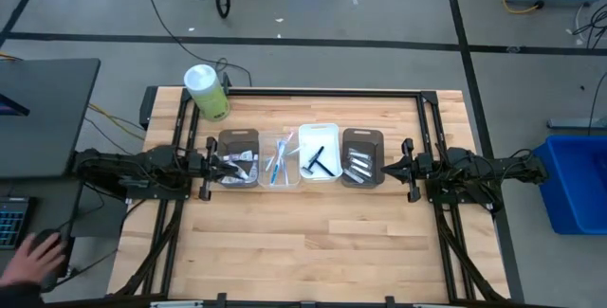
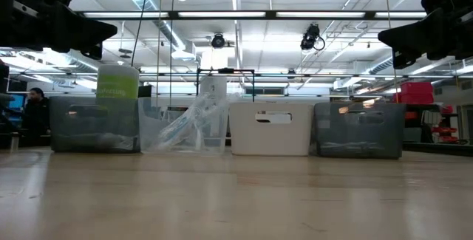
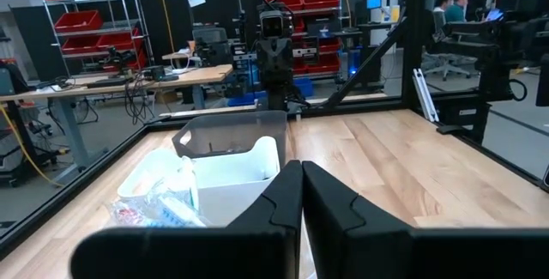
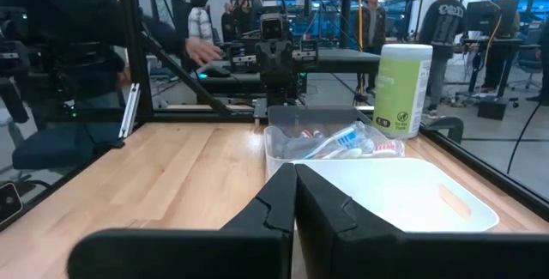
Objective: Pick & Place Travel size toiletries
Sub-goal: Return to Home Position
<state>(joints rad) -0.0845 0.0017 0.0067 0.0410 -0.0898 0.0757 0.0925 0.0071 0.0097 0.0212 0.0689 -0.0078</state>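
The left end effector [image 1: 214, 158] and the right end effector [image 1: 400, 160] face each other across the wooden plank desk [image 1: 313, 242], each with fingers pressed together and holding nothing. Between them stand four rectangular trays. Just before the left one, a smoky dark tray [image 1: 237, 135] holds white toothpaste tubes [image 1: 243, 168]. Next come a clear tray [image 1: 281, 186] with slim toothbrushes [image 1: 278, 164] and a white tray [image 1: 320, 126] with two black razors [image 1: 318, 161]. The dark tray [image 1: 362, 133] nearest the right one holds silvery tubes [image 1: 359, 168]. A round green-white canister [image 1: 207, 92] stands off to the left one's side. The low view shows the tray walls, and the razors are visible only from above.

Arms [image 1: 133, 171] dark, jointed — fingers [image 3: 279, 206] black; angular.
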